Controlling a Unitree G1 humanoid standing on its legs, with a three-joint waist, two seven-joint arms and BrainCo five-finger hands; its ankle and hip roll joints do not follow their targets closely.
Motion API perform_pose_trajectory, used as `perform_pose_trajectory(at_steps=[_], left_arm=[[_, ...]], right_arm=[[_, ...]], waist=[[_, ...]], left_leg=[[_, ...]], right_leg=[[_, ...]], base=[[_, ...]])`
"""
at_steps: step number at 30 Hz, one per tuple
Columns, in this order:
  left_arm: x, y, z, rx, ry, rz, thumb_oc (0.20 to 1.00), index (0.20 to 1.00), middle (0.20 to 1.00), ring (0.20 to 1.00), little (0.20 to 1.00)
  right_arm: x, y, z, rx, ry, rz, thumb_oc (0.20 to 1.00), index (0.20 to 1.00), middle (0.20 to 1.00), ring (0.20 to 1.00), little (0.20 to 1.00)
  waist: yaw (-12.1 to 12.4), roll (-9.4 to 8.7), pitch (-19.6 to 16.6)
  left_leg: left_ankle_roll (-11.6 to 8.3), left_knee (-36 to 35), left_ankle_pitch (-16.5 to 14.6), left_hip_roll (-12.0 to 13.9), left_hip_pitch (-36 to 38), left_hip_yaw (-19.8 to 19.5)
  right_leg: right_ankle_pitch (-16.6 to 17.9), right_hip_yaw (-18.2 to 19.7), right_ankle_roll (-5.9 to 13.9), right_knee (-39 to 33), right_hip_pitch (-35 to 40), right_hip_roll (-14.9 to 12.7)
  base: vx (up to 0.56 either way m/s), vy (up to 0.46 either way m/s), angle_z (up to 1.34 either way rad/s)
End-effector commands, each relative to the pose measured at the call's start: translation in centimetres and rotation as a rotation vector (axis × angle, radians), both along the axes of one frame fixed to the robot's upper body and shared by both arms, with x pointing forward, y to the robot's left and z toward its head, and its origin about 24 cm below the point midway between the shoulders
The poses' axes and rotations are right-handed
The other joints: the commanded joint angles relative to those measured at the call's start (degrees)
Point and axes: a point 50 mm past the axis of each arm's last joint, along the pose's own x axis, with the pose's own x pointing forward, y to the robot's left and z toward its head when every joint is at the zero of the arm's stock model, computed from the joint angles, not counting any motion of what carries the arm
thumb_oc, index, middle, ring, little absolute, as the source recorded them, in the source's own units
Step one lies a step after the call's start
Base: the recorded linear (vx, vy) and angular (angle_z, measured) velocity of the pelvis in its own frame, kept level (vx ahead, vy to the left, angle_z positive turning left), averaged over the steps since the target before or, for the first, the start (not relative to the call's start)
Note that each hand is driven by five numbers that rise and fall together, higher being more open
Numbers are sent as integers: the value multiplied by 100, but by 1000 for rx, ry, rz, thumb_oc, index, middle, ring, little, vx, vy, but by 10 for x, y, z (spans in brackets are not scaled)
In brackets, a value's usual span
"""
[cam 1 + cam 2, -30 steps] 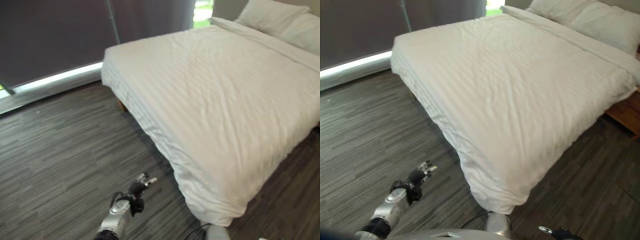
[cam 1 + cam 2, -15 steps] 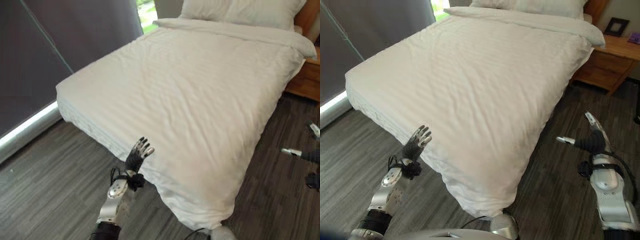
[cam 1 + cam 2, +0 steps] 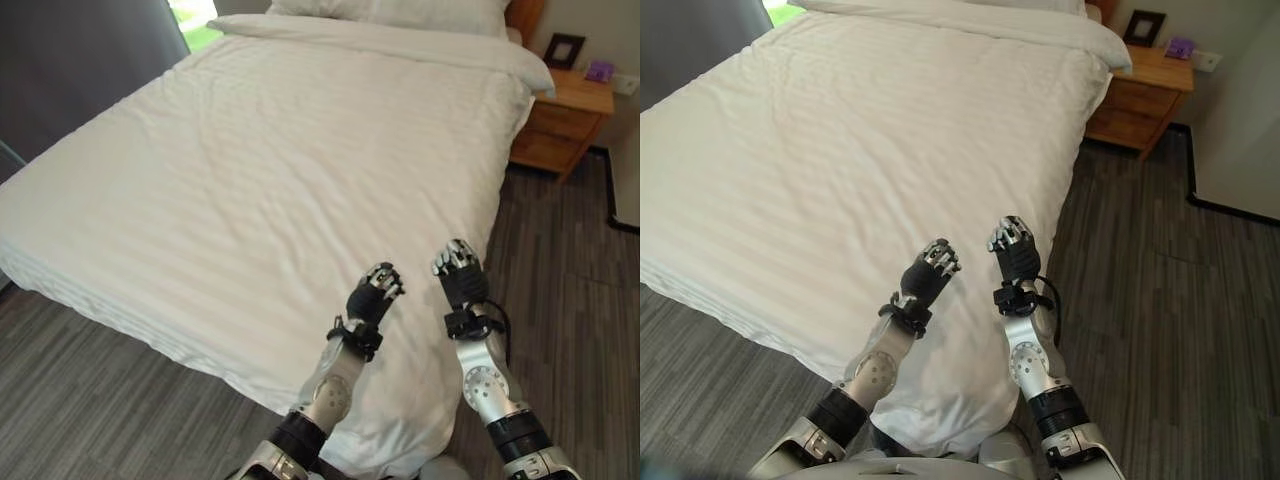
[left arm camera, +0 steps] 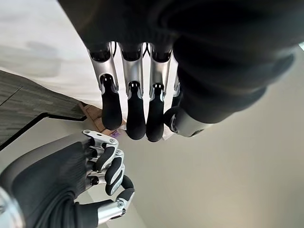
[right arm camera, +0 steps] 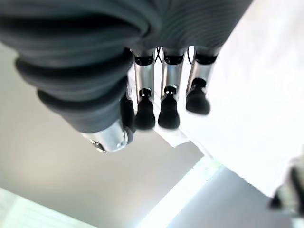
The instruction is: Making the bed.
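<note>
The bed's white duvet (image 3: 280, 150) lies spread flat, running up to the pillows (image 3: 400, 12) at the head. Both my hands hang just above its near corner, backs toward me, a little apart. My left hand (image 3: 372, 296) has its fingers (image 4: 135, 95) curled and holds nothing. Beside it, closer to the bed's side edge, my right hand (image 3: 460, 280) also has curled fingers (image 5: 168, 102) with no cloth in them. The left wrist view shows the right hand (image 4: 66, 175) with its fingers bent in. The duvet corner (image 3: 940, 420) droops over the bed's edge below my arms.
A wooden nightstand (image 3: 560, 120) stands right of the bed's head, with a dark picture frame (image 3: 563, 48) and a small purple object (image 3: 600, 70) on it. Grey plank floor (image 3: 1140, 280) runs along the right side. A dark curtain (image 3: 70, 70) hangs at the left.
The camera has swung right along the bed. Both hands have come up over the bed's near corner. The left hand's fingers, spread before, are now curled.
</note>
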Motion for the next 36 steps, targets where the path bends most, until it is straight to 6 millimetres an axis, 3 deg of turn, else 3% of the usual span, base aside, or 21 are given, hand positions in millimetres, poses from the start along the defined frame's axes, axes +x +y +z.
perform_pose_trajectory(at_steps=[1, 6, 9, 12, 13, 16, 18, 19, 21, 22, 23, 24, 25, 26, 29, 30, 31, 32, 33, 34, 36], left_arm=[[12, -3, 37, -75, -154, 24, 200, 200, 200, 200, 200], [28, -15, 71, -130, -246, 39, 200, 200, 200, 200, 200], [43, -24, 92, -145, -290, 57, 200, 200, 200, 200, 200], [48, -29, 96, -146, -289, 55, 200, 200, 200, 200, 200], [56, -35, 95, -134, -262, 58, 200, 200, 200, 200, 200], [68, -42, 68, -65, -113, 66, 200, 200, 200, 200, 200], [73, -37, 53, -36, -47, 82, 200, 200, 200, 200, 200], [74, -37, 54, -38, -49, 81, 200, 200, 200, 200, 200], [74, -19, 28, -20, 46, 119, 200, 200, 200, 200, 200], [74, -19, 28, -20, 46, 119, 200, 200, 200, 200, 200], [73, -11, 20, -13, 69, 137, 200, 200, 200, 200, 200], [68, 15, -6, 18, 135, 184, 200, 200, 200, 200, 200], [67, 15, -7, 18, 138, 183, 200, 200, 200, 200, 200], [56, 45, -38, 44, 228, 240, 200, 200, 200, 200, 200], [17, 105, -95, 70, 429, 385, 200, 200, 200, 200, 200], [17, 105, -95, 70, 429, 385, 200, 200, 200, 200, 200], [3, 124, -109, 76, 481, 439, 200, 200, 200, 200, 200], [-24, 164, -128, 126, 563, 544, 200, 200, 200, 200, 200], [-24, 164, -128, 126, 564, 544, 200, 200, 200, 200, 200], [-44, 195, -135, 188, 586, 610, 200, 200, 200, 200, 200], [-64, 229, -138, 267, 616, 678, 200, 200, 200, 200, 200]], right_arm=[[16, 14, 33, 170, -142, 14, 200, 200, 200, 200, 200], [30, 44, 47, 222, -157, 101, 200, 200, 200, 200, 200], [45, 49, 57, 189, -154, 95, 200, 200, 200, 200, 200], [50, 51, 57, 194, -135, 92, 200, 200, 200, 200, 200], [57, 52, 51, 179, -85, 87, 200, 200, 200, 200, 200], [64, 50, 17, 162, 86, 67, 200, 200, 200, 200, 200], [62, 44, -1, 162, 160, 58, 200, 200, 200, 200, 200], [63, 44, -1, 162, 158, 59, 200, 200, 200, 200, 200], [51, 26, -33, 212, 258, -1, 200, 200, 200, 200, 200], [51, 26, -33, 213, 258, -1, 200, 200, 200, 200, 200], [46, 18, -43, 220, 288, -33, 200, 200, 200, 200, 200], [32, -10, -67, 224, 357, -124, 200, 200, 200, 200, 200], [32, -10, -68, 224, 360, -124, 200, 200, 200, 200, 200], [20, -37, -83, 227, 396, -202, 200, 200, 200, 200, 200], [-6, -85, -105, 225, 456, -348, 200, 200, 200, 200, 200], [-6, -85, -105, 225, 456, -348, 200, 200, 200, 200, 200], [-14, -99, -109, 222, 469, -389, 200, 200, 200, 200, 200], [-29, -133, -113, 200, 491, -501, 200, 200, 200, 200, 200], [-29, -134, -113, 200, 493, -500, 200, 200, 200, 200, 200], [-41, -161, -113, 167, 506, -575, 200, 200, 200, 200, 200], [-55, -190, -109, 123, 515, -642, 200, 200, 200, 200, 200]], waist=[[185, -40, 286], [337, -107, 727], [415, -176, 925], [426, -200, 980], [439, -220, 1040], [413, -261, 1130], [401, -271, 1143], [401, -267, 1130], [354, -294, 1101], [355, -295, 1097], [339, -307, 1087], [305, -316, 1053], [308, -318, 1037], [285, -325, 972], [284, -337, 809], [284, -337, 809], [288, -340, 736], [299, -338, 630], [297, -338, 617], [298, -320, 529], [303, -308, 447]], left_leg=[[-245, 73, -373, 255, 583, 261], [-241, 73, -239, 110, -25, 177], [-319, 73, -96, 141, -506, 124], [-365, 73, -25, 178, -662, 122], [-412, 73, 50, 217, -901, 115], [-497, 73, 149, 321, -1287, 98], [-519, 73, 176, 358, -1405, 112], [-518, 73, 177, 359, -1424, 117], [-519, 73, 171, 381, -1441, 146], [-519, 73, 170, 381, -1442, 146], [-510, 73, 155, 382, -1426, 152], [-491, 73, 110, 372, -1364, 165], [-490, 73, 107, 370, -1360, 168], [-460, 73, 53, 344, -1294, 189], [-403, 73, -26, 289, -1209, 220], [-403, 73, -26, 289, -1209, 220], [-394, 73, -47, 274, -1202, 225], [-378, 73, -73, 249, -1171, 221], [-377, 73, -75, 247, -1175, 221], [-363, 73, -84, 235, -1156, 222], [-361, 73, -95, 238, -1119, 218]], right_leg=[[122, -157, 495, 76, 11, -566], [382, -133, 597, 121, -692, -721], [504, -156, 616, 155, -1130, -798], [546, -169, 635, 147, -1261, -825], [605, -178, 663, 140, -1483, -864], [712, -188, 726, 116, -1833, -914], [746, -180, 743, 109, -1966, -920], [748, -174, 742, 110, -1990, -919], [768, -185, 752, 112, -2030, -930], [768, -184, 752, 112, -2032, -930], [769, -185, 753, 112, -2028, -936], [761, -187, 750, 113, -2000, -946], [759, -186, 751, 112, -1997, -948], [760, -181, 743, 112, -1967, -959], [756, -179, 733, 104, -1943, -971], [756, -179, 733, 104, -1943, -971], [751, -178, 734, 101, -1943, -980], [739, -184, 731, 93, -1918, -974], [738, -184, 732, 93, -1922, -975], [714, -192, 729, 87, -1892, -969], [687, -209, 735, 84, -1839, -957]], base=[[-121, 93, 2], [-194, 34, 2], [-184, -27, 9], [-34, -10, 17], [-81, -30, -2], [-71, -15, -3], [-20, -1, 1], [-8, 1, -3], [9, -3, -4], [0, 0, 0], [37, 0, 0], [38, 0, 0], [64, 13, -2], [51, 13, -5], [57, -3, -12], [38, -7, -14], [60, -16, -7], [62, -16, 0], [68, 0, -2], [41, 18, -2], [54, 26, -3]])
